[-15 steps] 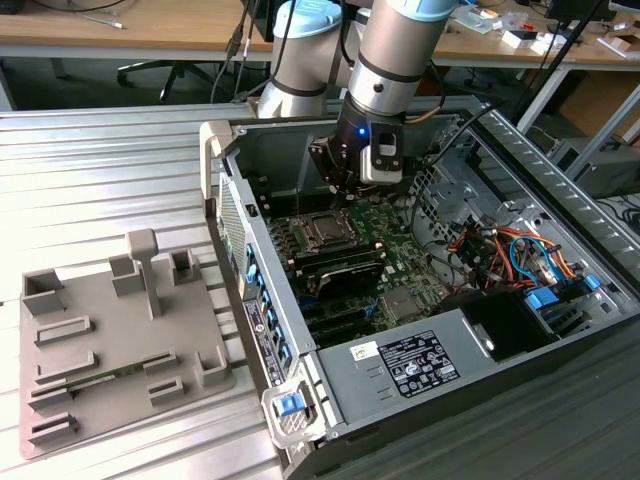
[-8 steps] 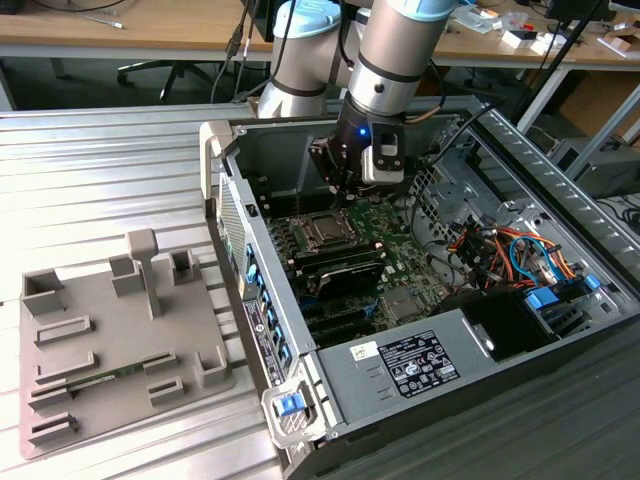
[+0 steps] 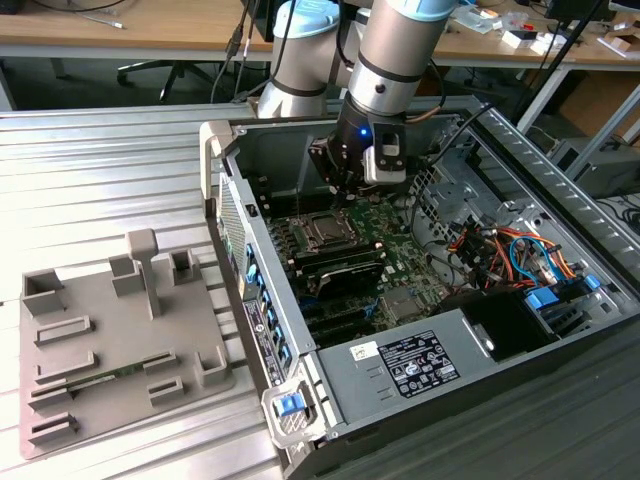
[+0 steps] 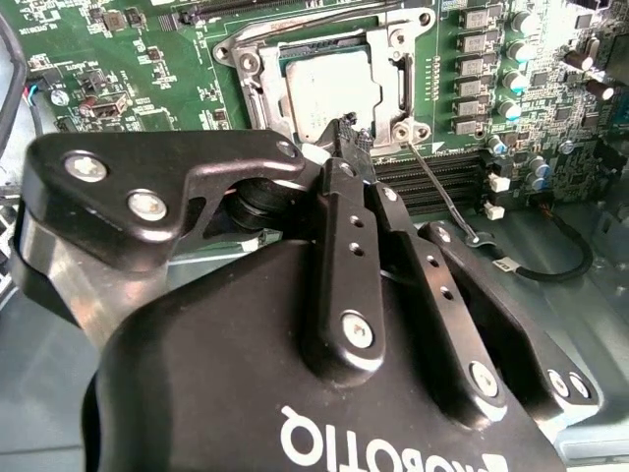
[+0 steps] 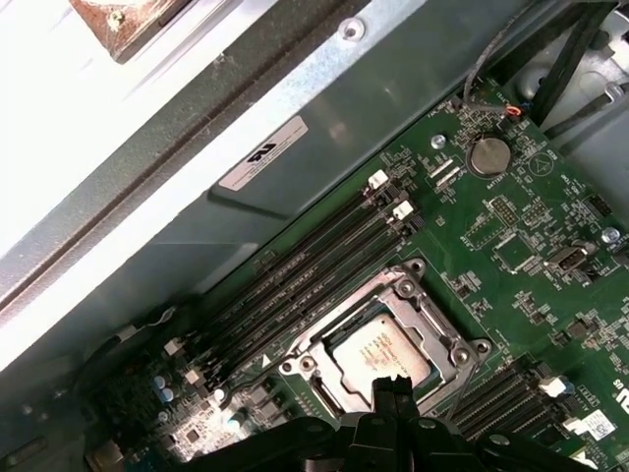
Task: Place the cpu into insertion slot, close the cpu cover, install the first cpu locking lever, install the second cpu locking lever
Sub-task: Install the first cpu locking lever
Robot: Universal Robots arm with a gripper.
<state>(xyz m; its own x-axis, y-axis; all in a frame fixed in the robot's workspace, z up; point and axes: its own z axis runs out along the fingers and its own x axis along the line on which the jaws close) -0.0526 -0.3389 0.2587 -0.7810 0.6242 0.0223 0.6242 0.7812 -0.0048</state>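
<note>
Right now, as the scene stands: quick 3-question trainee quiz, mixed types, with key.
1. True or false: the cpu is seated, with the cpu cover lying flat around it.
2. The tips of the gripper are at: A) the grey tray outside the case; B) the cpu cover's edge; C) the drive cables.
3. Short answer: the thin wire lever runs out from a corner of the cover. Which slots does it cross?

Key: 1 true. 2 B. 3 the memory slots.
</note>
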